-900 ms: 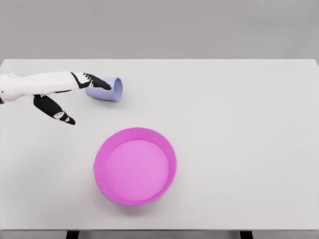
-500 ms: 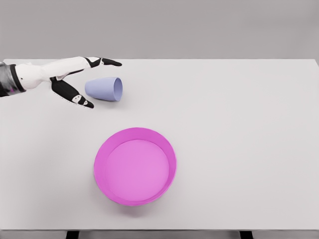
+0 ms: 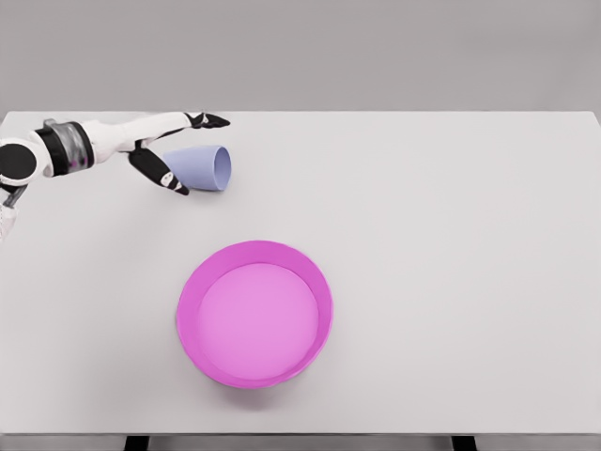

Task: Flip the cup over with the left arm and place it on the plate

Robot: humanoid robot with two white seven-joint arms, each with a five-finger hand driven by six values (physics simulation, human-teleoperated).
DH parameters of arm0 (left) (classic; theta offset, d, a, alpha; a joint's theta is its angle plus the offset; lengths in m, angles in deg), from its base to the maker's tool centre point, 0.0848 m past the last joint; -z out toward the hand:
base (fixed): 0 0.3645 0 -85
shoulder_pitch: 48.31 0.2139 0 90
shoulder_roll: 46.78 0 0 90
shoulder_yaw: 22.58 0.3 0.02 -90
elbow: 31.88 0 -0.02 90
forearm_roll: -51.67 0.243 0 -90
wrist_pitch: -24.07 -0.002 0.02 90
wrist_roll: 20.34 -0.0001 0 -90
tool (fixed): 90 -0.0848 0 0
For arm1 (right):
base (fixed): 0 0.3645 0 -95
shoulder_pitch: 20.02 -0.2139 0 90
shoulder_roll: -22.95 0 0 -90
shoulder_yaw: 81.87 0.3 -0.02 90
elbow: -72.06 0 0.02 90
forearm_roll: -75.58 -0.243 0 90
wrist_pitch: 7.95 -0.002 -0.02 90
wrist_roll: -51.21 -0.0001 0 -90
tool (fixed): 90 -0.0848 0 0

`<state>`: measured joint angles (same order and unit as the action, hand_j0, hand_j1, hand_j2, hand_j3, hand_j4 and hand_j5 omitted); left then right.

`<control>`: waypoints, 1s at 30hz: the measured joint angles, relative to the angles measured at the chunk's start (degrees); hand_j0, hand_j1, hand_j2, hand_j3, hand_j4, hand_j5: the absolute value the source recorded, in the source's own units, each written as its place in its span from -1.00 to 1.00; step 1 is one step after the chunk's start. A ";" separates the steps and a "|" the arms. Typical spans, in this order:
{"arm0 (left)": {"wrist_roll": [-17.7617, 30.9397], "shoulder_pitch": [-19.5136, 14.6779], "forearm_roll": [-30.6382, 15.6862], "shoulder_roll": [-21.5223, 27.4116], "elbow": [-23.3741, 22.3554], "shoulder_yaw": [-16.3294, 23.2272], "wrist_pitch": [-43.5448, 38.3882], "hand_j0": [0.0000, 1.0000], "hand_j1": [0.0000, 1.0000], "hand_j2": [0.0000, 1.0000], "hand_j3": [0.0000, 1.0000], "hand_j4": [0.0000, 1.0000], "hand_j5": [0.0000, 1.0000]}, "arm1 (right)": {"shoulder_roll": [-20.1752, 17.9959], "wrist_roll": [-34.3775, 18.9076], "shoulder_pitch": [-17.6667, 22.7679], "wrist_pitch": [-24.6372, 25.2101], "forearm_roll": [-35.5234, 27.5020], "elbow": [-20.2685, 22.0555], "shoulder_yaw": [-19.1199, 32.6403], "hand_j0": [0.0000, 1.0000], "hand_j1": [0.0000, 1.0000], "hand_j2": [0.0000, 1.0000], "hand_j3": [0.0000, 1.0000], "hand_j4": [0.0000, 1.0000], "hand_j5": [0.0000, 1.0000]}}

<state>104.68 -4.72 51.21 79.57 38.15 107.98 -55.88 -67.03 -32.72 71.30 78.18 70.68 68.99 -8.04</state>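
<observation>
Toward ten o'clock on the white table, the pale blue cup lies on its side, its open mouth facing three o'clock. At the cup's closed end sits the left hand, fingers spread apart and holding nothing: one dark finger reaches over the cup's far side, the thumb angles down across its near side. At six o'clock from the cup, well apart, rests the magenta plate, raised-rimmed. No lettering or labels are readable on anything.

Matt, smooth lavender cup, matt magenta plate, smooth pale matt table.
</observation>
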 measured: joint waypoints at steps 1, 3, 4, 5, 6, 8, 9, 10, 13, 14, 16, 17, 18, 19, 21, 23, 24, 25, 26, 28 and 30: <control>0.00 0.09 0.90 -0.40 -0.28 -0.14 -0.08 1.00 1.00 1.00 1.00 1.00 1.00 | 0.00 0.00 0.00 0.00 0.01 0.00 0.00 1.00 1.00 1.00 1.00 1.00 1.00; 0.00 0.00 1.99 -0.89 -0.62 -0.33 -0.21 1.00 1.00 1.00 1.00 1.00 1.00 | 0.00 0.00 0.09 0.00 0.00 0.00 0.00 1.00 1.00 1.00 1.00 1.00 1.00; 0.00 0.00 2.31 -1.03 -0.74 -0.37 -0.32 1.00 1.00 1.00 1.00 1.00 1.00 | 0.00 0.01 0.09 0.00 0.00 0.00 0.00 1.00 1.00 1.00 1.00 1.00 1.00; 0.00 0.00 2.49 -1.08 -0.83 -0.39 -0.41 1.00 1.00 1.00 1.00 1.00 1.00 | 0.00 0.00 0.00 0.00 0.00 0.00 0.00 1.00 1.00 1.00 1.00 1.00 1.00; 0.00 0.09 2.58 -1.01 -0.89 -0.39 -0.50 1.00 1.00 1.00 1.00 1.00 1.00 | 0.00 0.00 0.09 0.00 0.00 0.00 0.00 1.00 1.00 1.00 1.00 1.00 1.00; 0.00 0.09 2.83 -0.84 -1.26 -0.26 -0.60 1.00 1.00 1.00 1.00 1.00 1.00 | 0.00 0.00 0.00 0.00 0.00 0.00 0.00 1.00 1.00 1.00 1.00 1.00 1.00; 0.00 0.09 3.02 -0.85 -1.44 -0.07 -0.63 1.00 1.00 1.00 1.00 1.00 1.00 | 0.00 0.00 0.00 0.00 0.00 0.00 0.00 1.00 1.00 1.00 1.00 1.00 1.00; 0.00 0.09 3.50 -0.88 -1.57 0.10 -0.65 1.00 1.00 1.00 1.00 1.00 1.00 | 0.00 0.01 0.09 0.00 0.00 0.00 0.00 1.00 1.00 1.00 1.00 1.00 1.00; 0.00 -0.09 5.63 -1.11 -1.75 0.42 -0.68 1.00 1.00 1.00 1.00 1.00 1.00 | 0.00 0.00 0.09 0.00 0.00 0.00 0.00 1.00 1.00 1.00 1.00 1.00 1.00; 0.00 -0.09 6.18 -1.17 -1.78 0.50 -0.67 1.00 1.00 1.00 1.00 1.00 1.00 | 0.00 0.00 0.00 0.00 0.00 0.00 0.00 1.00 1.00 1.00 1.00 1.00 1.00; 0.00 -0.26 7.56 -1.29 -1.82 0.52 -0.65 1.00 1.00 1.00 1.00 1.00 1.00 | 0.00 0.00 0.09 0.00 0.00 0.00 0.00 1.00 1.00 1.00 1.00 1.00 1.00; 0.00 -0.44 7.98 -1.34 -1.84 0.53 -0.64 1.00 1.00 1.00 1.00 1.00 1.00 | 0.00 0.00 0.09 0.00 0.00 0.00 0.00 1.00 1.00 1.00 1.00 1.00 1.00; 0.00 -0.62 8.28 -1.46 -2.10 0.56 -0.64 1.00 1.00 1.00 1.00 1.00 1.00 | 0.00 0.00 0.00 0.00 0.00 0.00 0.00 1.00 1.00 1.00 1.00 1.00 1.00; 0.00 -0.62 8.55 -1.89 -2.75 0.58 -0.57 1.00 1.00 1.00 1.00 1.00 1.00 | 0.00 0.00 0.00 0.00 0.00 0.00 0.00 1.00 1.00 1.00 1.00 1.00 1.00; 0.00 -0.70 8.97 -2.95 -4.05 0.60 -0.55 1.00 1.00 1.00 1.00 1.00 1.00 | 0.00 0.00 0.09 0.00 0.00 0.00 0.00 1.00 1.00 1.00 1.00 1.00 1.00; 0.00 -1.41 9.21 -4.17 -5.35 0.61 -0.55 1.00 1.00 1.00 1.00 1.00 1.00 | 0.00 0.00 0.09 0.00 0.00 0.00 0.00 1.00 1.00 1.00 1.00 1.00 1.00; 0.00 -1.76 9.27 -4.66 -6.17 0.61 -0.53 1.00 1.00 1.00 1.00 1.00 1.00 | 0.00 0.00 0.09 0.00 0.00 0.00 0.00 1.00 1.00 1.00 1.00 1.00 1.00; 0.00 -1.85 9.35 -5.16 -7.01 0.64 -0.49 1.00 1.00 1.00 1.00 1.00 1.00 | 0.00 0.00 0.00 0.00 0.00 0.00 0.00 1.00 1.00 1.00 1.00 1.00 1.00; 0.00 -1.85 9.41 -5.53 -7.69 0.66 -0.45 1.00 1.00 1.00 1.00 1.00 1.00 | 0.00 0.00 0.00 0.00 0.00 0.00 0.00 1.00 1.00 1.00 1.00 1.00 1.00; 0.00 -1.85 9.48 -6.00 -8.53 0.69 -0.41 1.00 1.00 1.00 1.00 1.00 1.00 | 0.00 0.00 0.00 0.00 0.00 0.00 0.00 1.00 1.00 1.00 1.00 1.00 1.00; 0.00 -1.93 9.49 -6.25 -8.94 0.70 -0.38 1.00 1.00 1.00 1.00 1.00 1.00 | 0.00 0.00 0.09 0.00 0.00 0.00 0.00 1.00 1.00 1.00 1.00 1.00 1.00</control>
<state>104.68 -6.65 60.70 73.32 29.21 108.68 -56.26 -67.03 -32.72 71.38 78.18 70.67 68.99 -8.04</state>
